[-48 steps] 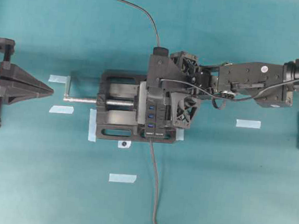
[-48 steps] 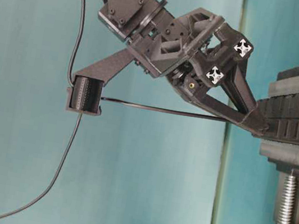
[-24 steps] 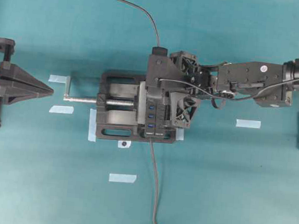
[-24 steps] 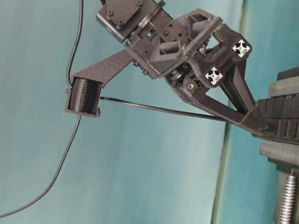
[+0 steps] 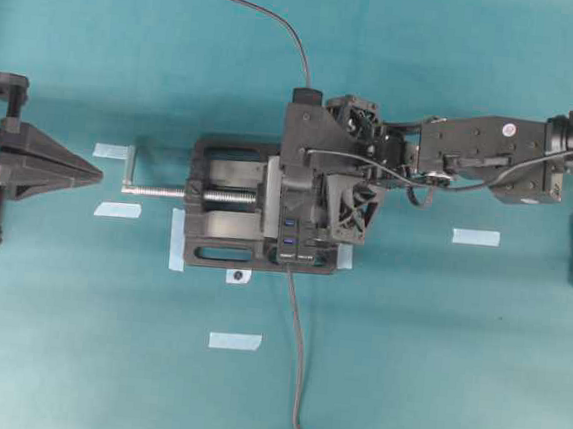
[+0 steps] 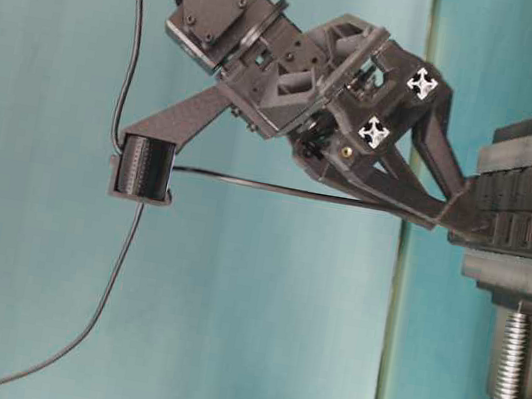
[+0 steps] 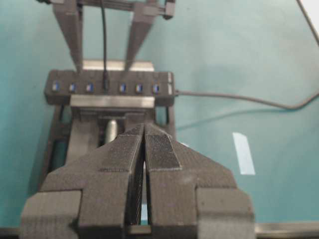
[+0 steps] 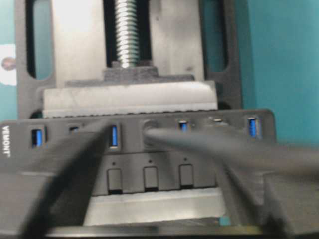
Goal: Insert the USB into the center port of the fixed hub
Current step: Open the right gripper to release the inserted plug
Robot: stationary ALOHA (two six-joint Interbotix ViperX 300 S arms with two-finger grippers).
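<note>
The fixed hub [image 7: 109, 87] is a long black strip clamped in a vise, with a row of blue slots. The USB [image 7: 105, 83] sits plugged into the center port, and its thin cable [image 7: 103, 35] runs back between my right fingers. In the right wrist view the USB [image 8: 149, 128] fills the middle slot of the hub [image 8: 30, 154]. My right gripper [image 7: 103, 65] is open, its fingers [image 8: 75, 169] standing apart on either side of the plug. Far to the left, my left gripper [image 5: 97, 173] is shut and empty, pointing at the vise.
The black vise [image 5: 214, 238] with its silver screw [image 5: 158, 190] holds the hub. The hub's own grey lead [image 5: 294, 356] runs toward the near edge. The USB cable [image 5: 235, 4] loops off the far side. Pale tape strips [image 5: 475, 237] lie on the teal table.
My right gripper has opened, its fingers spreading away from the USB plug, which stays in the port. The left arm has not moved.
</note>
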